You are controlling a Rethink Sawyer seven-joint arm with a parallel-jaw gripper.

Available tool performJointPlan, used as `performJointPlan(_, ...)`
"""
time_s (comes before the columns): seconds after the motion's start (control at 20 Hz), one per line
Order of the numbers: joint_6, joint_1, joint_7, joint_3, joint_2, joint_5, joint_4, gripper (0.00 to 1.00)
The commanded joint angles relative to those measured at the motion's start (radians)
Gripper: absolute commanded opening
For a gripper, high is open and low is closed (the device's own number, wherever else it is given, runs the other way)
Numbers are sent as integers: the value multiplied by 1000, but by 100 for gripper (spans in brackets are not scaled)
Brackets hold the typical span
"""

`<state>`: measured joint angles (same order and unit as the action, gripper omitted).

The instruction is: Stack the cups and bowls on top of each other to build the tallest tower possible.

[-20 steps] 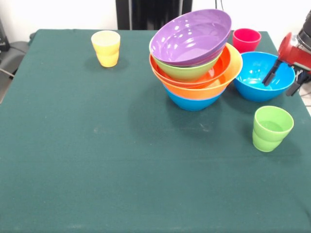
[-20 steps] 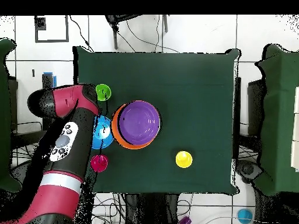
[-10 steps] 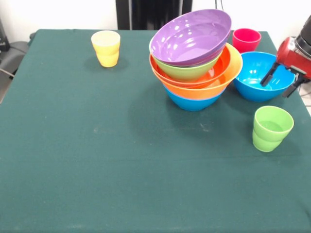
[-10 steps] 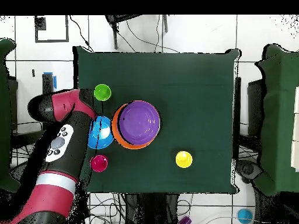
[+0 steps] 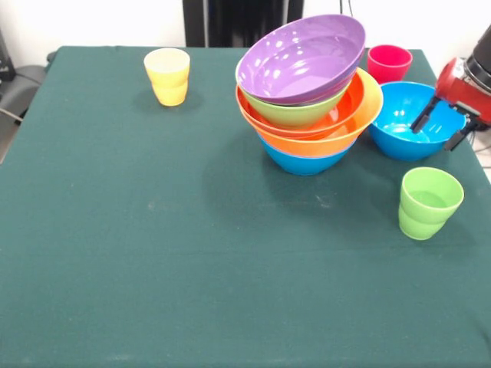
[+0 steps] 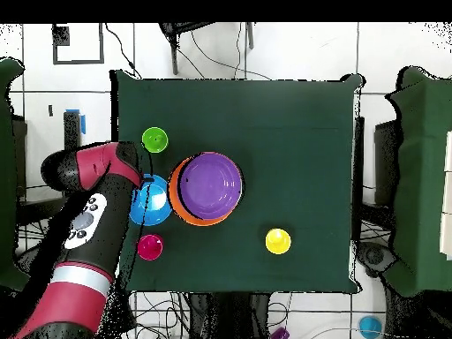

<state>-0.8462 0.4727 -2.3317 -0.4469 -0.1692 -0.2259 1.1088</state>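
Dark green table cloth (image 5: 153, 253), white wall behind. Landmark: tower (image 5: 307, 92), leaning, blue bowl lowest, then yellow-orange, orange-red, lime green, with wide purple bowl (image 5: 301, 57) tilted on top. Loose blue bowl (image 5: 414, 123) just beside tower, on the side toward the arm (image 6: 88, 229). Red-pink cup (image 5: 389, 63) behind that bowl, near tower. Light green cup (image 5: 428, 202) in front of the bowl, apart from tower. Yellow cup (image 5: 167, 75) well apart, on tower's opposite side.

Gripper (image 5: 439, 126) at the loose bowl's outer rim, jaws spread, one finger over the basin and one outside; nothing clamped.

Risks, as judged: rim pinch likely thin, so slip of glossy bowl during lift. Swing toward tower could clip the purple bowl's raised edge and topple the leaning pile. Added weight on tilted top could slide off.
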Motion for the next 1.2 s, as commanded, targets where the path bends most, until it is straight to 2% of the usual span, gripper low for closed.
performJointPlan(0.05,108,20,-241,67,37,-22,73,100)
performJointPlan(0.45,131,28,-271,65,71,-32,72,100)
performJointPlan(1.0,152,57,-348,50,164,-76,14,100)
performJointPlan(1.2,145,73,-364,42,168,-92,16,100)
